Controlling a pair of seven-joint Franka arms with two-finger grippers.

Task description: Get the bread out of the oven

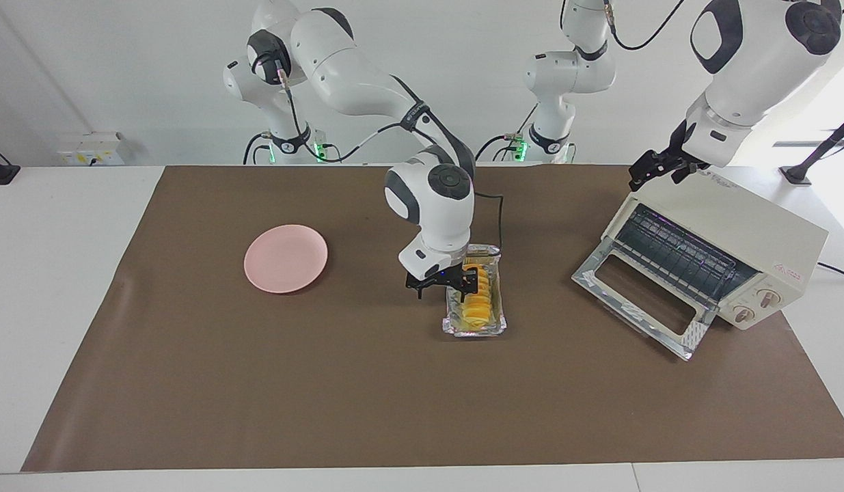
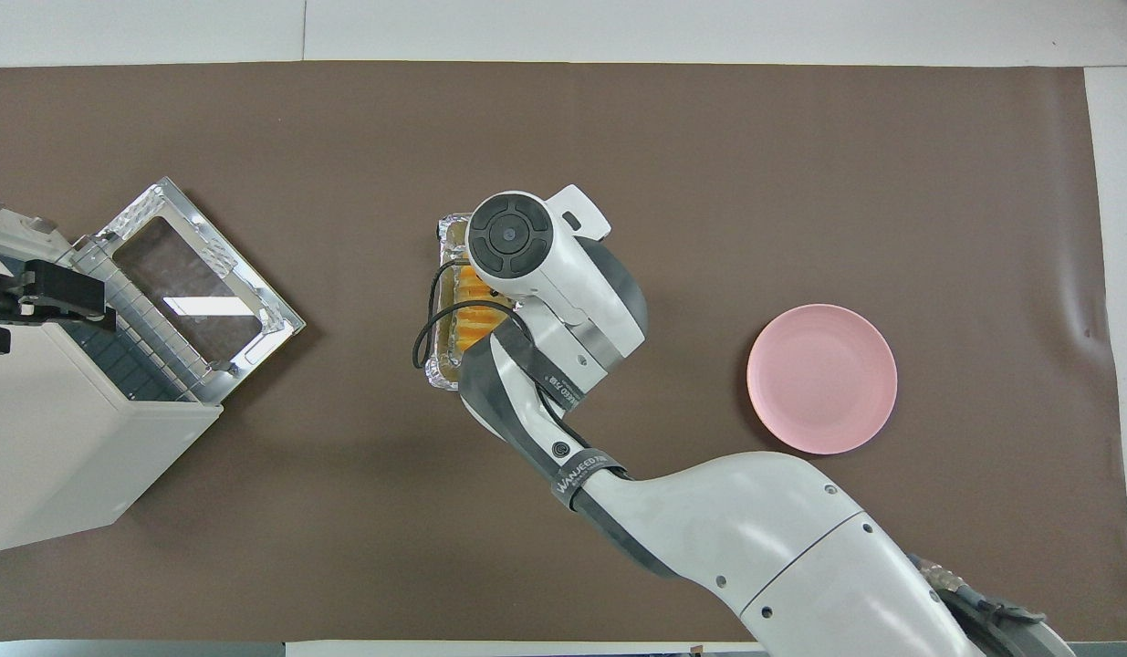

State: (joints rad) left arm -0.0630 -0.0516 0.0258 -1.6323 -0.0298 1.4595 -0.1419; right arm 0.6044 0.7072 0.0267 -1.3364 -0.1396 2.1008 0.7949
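Lying in a crinkled foil tray (image 1: 456,326), ridged yellow bread (image 1: 478,304) out on the brown mat (image 1: 326,383), well apart from the boxy cream oven (image 1: 722,256) with its glass door dropped open, wire rack bare. Right gripper (image 1: 443,283) low at the bread, fingers apart astride the tray's rim. Left gripper (image 1: 657,169) waiting over the oven, parted. Round pink plate (image 1: 286,258) farther from the oven than the tray.

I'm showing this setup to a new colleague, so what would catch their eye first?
Probably the right gripper down at the golden-yellow ridged loaf, which lies in a crinkled silver foil tray mid-table, fingers apart. Next, the cream-white toaster oven toward the left arm's end, its glass door dropped open, the left gripper waiting over its top. A round pink plate lies toward the right arm's end.
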